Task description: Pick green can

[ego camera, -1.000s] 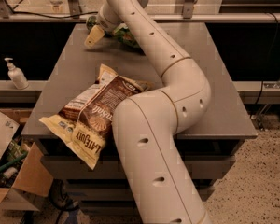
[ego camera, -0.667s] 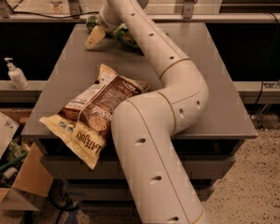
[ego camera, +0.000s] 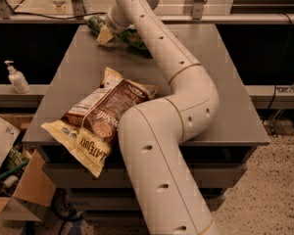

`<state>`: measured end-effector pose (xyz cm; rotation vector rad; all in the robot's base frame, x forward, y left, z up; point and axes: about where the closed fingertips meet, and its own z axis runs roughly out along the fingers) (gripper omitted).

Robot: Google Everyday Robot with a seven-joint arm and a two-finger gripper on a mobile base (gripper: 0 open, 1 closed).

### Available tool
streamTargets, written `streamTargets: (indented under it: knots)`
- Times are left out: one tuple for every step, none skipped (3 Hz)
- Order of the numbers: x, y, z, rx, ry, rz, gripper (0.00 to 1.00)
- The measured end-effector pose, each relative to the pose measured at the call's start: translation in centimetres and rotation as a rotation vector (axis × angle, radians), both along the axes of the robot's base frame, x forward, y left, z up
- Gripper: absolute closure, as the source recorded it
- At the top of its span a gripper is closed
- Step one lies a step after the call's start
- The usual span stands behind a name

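The green can (ego camera: 94,22), small and dark green, lies at the far left back corner of the grey table (ego camera: 235,106). My gripper (ego camera: 106,32) is stretched out to that corner and sits right at the can, just to its right and partly over it. My arm hides the contact between them. A crinkled bright green chip bag (ego camera: 133,37) lies just right of the gripper, partly under my arm.
A large brown and cream snack bag (ego camera: 95,119) lies at the table's front left, overhanging the edge. A soap dispenser (ego camera: 16,77) stands on a ledge to the left. Cardboard boxes (ego camera: 19,185) sit on the floor at lower left. A rail runs behind the table.
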<state>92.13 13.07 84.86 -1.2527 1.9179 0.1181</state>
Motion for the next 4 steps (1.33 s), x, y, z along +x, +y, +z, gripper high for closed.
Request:
streamTargets:
  knots:
    - [-0.1,-0.8,0.5,-0.005,-0.005,0.001,0.65]
    - [-0.3,-1.2,1.4,0.002,-0.016,0.015,0.88]
    - [-1.0,-1.6,3.3,0.026,-0.033,0.039,1.00]
    - [-2.2,-2.3,5.3,0.049,-0.041,0.068,1.00]
